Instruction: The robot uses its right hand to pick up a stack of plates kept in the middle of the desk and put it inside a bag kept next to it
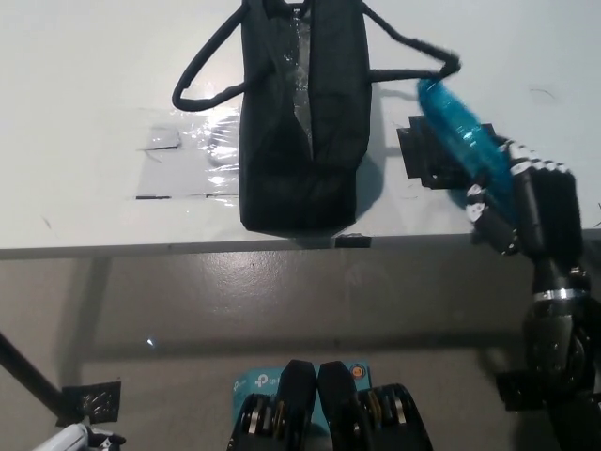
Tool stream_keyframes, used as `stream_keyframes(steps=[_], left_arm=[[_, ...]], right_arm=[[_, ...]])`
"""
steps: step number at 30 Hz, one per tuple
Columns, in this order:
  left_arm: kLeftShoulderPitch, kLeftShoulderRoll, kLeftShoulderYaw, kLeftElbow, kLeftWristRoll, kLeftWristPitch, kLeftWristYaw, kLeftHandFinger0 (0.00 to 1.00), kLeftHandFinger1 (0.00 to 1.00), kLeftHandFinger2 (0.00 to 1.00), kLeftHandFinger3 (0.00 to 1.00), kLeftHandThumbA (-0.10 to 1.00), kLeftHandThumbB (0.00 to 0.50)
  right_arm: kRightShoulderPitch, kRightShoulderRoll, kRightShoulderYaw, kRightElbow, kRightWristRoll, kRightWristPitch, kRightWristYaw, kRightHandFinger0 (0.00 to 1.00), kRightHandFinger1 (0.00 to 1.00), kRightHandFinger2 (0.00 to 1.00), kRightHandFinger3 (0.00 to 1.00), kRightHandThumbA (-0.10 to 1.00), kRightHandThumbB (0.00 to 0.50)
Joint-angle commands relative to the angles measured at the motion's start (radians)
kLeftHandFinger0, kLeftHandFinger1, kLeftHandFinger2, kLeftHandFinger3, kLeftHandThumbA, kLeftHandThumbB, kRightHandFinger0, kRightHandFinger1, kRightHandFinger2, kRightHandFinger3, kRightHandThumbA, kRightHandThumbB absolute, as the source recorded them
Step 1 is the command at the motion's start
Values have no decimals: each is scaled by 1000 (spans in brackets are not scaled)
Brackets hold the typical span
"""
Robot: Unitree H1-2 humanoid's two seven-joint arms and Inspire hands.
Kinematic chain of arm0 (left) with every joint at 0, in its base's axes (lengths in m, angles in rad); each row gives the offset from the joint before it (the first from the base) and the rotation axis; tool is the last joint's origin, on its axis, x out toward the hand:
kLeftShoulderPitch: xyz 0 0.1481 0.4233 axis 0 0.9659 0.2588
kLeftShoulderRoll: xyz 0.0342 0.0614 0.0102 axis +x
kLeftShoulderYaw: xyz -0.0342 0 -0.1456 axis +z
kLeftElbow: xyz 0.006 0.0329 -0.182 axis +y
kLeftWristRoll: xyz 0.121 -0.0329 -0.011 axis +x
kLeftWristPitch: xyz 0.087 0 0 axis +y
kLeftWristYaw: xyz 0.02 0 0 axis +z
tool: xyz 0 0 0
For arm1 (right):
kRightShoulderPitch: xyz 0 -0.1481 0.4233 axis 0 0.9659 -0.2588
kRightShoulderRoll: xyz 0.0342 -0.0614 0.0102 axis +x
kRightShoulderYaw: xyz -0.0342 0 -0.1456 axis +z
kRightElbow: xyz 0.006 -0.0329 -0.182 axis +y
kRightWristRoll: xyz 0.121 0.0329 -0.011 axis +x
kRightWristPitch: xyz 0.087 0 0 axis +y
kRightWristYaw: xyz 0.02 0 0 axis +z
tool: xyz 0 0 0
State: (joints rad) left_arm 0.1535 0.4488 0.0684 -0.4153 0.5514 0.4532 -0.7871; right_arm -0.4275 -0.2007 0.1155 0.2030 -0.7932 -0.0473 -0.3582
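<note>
My black right hand (531,202) is shut on the stack of blue plates (460,132), which it holds tilted on edge above the desk, to the right of the bag. The black bag (300,113) lies on the white desk (94,75) with its mouth towards the far side. The plates' upper edge has caught the bag's right handle (413,42) and pulls it out to the right. Only a tip of my white left hand (80,438) shows at the bottom left corner.
A black square mat (427,155) lies on the desk where the plates stood. Clear tape and a plastic sheet (188,150) cover the desk left of the bag. The desk's front edge (188,246) runs across the picture's middle.
</note>
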Motion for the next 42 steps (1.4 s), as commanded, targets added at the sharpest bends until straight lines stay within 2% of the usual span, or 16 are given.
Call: stream_keyframes(steps=[1, 3, 4, 5, 7, 8, 11, 13, 14, 16, 18, 22, 25, 38, 41, 42], left_arm=[[7, 10, 14, -46, 4, 17, 6, 750, 737, 851, 973, 398, 0], [9, 16, 8, -51, 4, 17, 10, 752, 740, 852, 974, 399, 0], [8, 12, 13, -50, 4, 17, 4, 766, 753, 868, 982, 415, 0], [7, 14, 11, -46, -3, 17, 7, 768, 759, 883, 995, 430, 0], [4, 17, 1, -44, 0, 17, 7, 774, 765, 884, 984, 458, 0], [4, 8, 10, -45, 0, 17, 5, 752, 749, 865, 959, 422, 0], [-2, -5, 13, -43, 5, 17, 4, 738, 744, 862, 955, 378, 0], [-6, -6, 9, -42, 20, 17, 3, 772, 763, 876, 1000, 425, 0], [-8, -10, 8, -42, 30, 17, 6, 800, 782, 877, 1000, 442, 0], [-9, -3, -1, -48, 39, 17, 8, 853, 822, 895, 1000, 466, 0], [-7, -4, 1, -52, 47, 17, -6, 881, 821, 906, 1000, 508, 0], [-6, -12, 4, -45, 50, 17, -15, 878, 826, 925, 1000, 525, 0], [-6, -16, 2, -38, 27, 17, -3, 851, 810, 918, 1000, 520, 0], [-6, -31, 10, -35, 39, 17, -17, 864, 832, 935, 1000, 501, 0], [-4, -30, 9, -40, 35, 17, -15, 858, 821, 920, 1000, 482, 0], [-3, -30, 10, -43, 38, 17, -17, 864, 821, 913, 1000, 508, 0]], right_arm=[[-112, 183, -504, -331, 994, 402, 141, 0, 0, 195, 328, -100, 3], [-131, 174, -511, -338, 1012, 403, 155, 0, 0, 290, 381, -100, 6], [-166, 171, -522, -356, 1026, 423, 148, 0, 0, 287, 328, -100, 46], [-217, 173, -538, -372, 1034, 454, 136, 0, 0, 273, 299, -100, 49], [-292, 163, -549, -374, 1015, 476, 123, 0, 0, 240, 241, -100, 135], [-324, 162, -553, -375, 1007, 485, 119, 0, 0, 248, 262, -100, 160], [-412, 157, -569, -353, 1025, 499, 119, 0, 0, 226, 256, -100, 154], [-462, 148, -555, -333, 989, 496, 131, 0, 0, 194, 208, -100, 156], [-486, 141, -535, -325, 956, 493, 146, 0, 0, 195, 180, -100, 164], [-518, 158, -517, -314, 918, 516, 155, 0, 0, 110, 95, -100, 217], [-531, 177, -507, -304, 919, 517, 155, 0, 0, 127, 60, -100, 181], [-571, 202, -489, -269, 918, 517, 163, 0, 0, 142, 39, -100, 175], [-603, 228, -471, -248, 929, 517, 193, 0, 0, 117, 0, -100, 222], [-669, 360, -367, -227, 885, 517, 183, 0, 0, 166, 50, -100, 208], [-686, 360, -323, -215, 860, 517, 212, 0, 0, 174, 45, -100, 172], [-690, 360, -310, -213, 859, 517, 214, 0, 4, 178, 43, -100, 200]])
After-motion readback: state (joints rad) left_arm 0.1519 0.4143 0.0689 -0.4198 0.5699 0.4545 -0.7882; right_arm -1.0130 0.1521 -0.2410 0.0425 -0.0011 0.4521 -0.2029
